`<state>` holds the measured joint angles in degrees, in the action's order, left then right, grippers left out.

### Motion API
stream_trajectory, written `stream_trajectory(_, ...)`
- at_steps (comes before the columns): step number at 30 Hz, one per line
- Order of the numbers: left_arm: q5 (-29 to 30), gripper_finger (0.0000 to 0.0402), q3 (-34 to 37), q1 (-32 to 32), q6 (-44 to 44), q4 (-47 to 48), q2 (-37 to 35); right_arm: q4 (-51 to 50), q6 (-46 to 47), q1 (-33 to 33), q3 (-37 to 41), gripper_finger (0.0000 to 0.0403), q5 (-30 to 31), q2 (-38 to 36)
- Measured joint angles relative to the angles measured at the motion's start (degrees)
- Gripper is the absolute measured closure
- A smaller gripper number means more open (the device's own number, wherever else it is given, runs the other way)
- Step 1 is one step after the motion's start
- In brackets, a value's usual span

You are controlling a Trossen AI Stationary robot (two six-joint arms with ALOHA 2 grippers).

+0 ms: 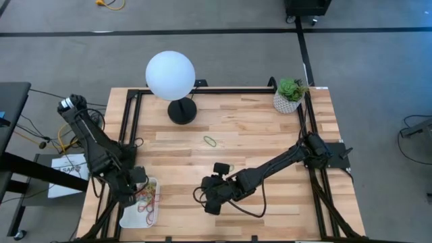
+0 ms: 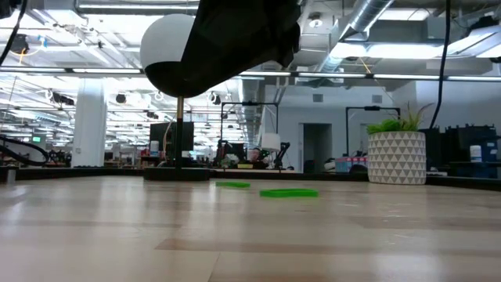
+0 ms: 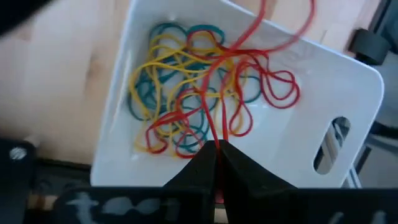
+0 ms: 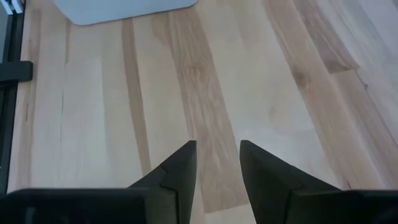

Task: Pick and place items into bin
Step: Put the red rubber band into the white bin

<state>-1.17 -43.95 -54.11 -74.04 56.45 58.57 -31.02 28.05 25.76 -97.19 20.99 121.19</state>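
Observation:
The white bin (image 3: 348, 81) sits at the table's near left and holds several red, yellow and blue-green rubber bands (image 3: 186, 93). My left gripper (image 3: 217, 152) hovers over the bin (image 1: 135, 214), shut on a red rubber band (image 3: 214, 121). A green rubber band (image 1: 211, 141) lies flat on the wood mid-table and also shows in the low view (image 2: 288, 192). My right gripper (image 4: 217, 155) is open above bare wood near the table's middle front (image 1: 212, 196), to the right of the bin, touching nothing. A corner of the bin (image 4: 124, 9) shows ahead of it. My left gripper pinches one strand of the red rubber band (image 3: 216, 134) between its two fingertips, coming from above and pointing down into the bin. The band runs from the fingertips across the pile of bands and out past the bin's far rim (image 3: 292, 31).
A white globe lamp on a black base (image 1: 171, 75) stands at the far middle and a potted plant (image 1: 290, 96) at the far right corner. Black frame rails run along the table's left and right edges. Bare wood lies between the bin and the green band.

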Motion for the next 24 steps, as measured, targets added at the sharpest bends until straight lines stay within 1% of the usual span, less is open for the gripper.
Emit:
stream_trajectory(3, -1.86, 0.0401, 0.75, 0.02, 1.39, -1.19, 0.92, 0.02, 0.0, -0.13, 0.0, 0.0284, 0.06, 0.0)
stream_trajectory(9, -6.23, 0.0401, 2.19, 0.02, -0.6, -0.79, 4.25, 0.02, 0.0, -0.41, 0.0, 0.0284, 0.04, 0.0)
stream_trajectory(16, -6.78, 0.0401, 2.19, 1.28, 0.57, -0.92, 8.26, 0.06, 0.0, -0.44, 0.02, 0.0284, 0.04, 0.0)
stream_trajectory(20, -7.09, 0.0401, 2.19, 2.54, 1.05, -0.9, 9.08, 0.06, -0.01, -0.44, 0.02, 0.0284, 0.03, 0.0)
stream_trajectory(24, -7.08, 0.038, 2.19, 3.93, 2.39, -0.73, 9.08, 0.06, -0.02, -0.67, 0.02, 0.0284, 0.0, 0.02)
